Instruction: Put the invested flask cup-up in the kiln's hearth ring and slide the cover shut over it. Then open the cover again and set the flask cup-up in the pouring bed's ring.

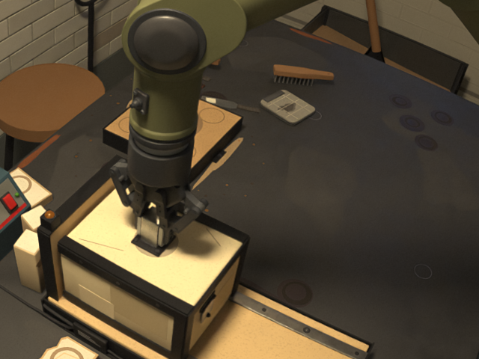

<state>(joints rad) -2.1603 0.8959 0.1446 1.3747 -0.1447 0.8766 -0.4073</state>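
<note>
My gripper (pixel 154 232) points straight down over the middle of the kiln's cream cover (pixel 154 247) and is closed on the small metal handle (pixel 152 235) that stands on the cover's top. The cover sits over the kiln's left end, framed in black, and the flask is hidden from me. The pouring bed (pixel 209 127), a tan slab with drawn rings, lies just behind the kiln and is partly hidden by my arm. The kiln's tan base and steel rail (pixel 301 328) run out to the right of the cover.
A round wooden stool (pixel 42 100) stands at the table's left rear. A control box with a red switch (pixel 9 205) and cream blocks (pixel 29 247) sit left of the kiln. A wire brush (pixel 301 74), a scale (pixel 287 106) and a small tool lie further back.
</note>
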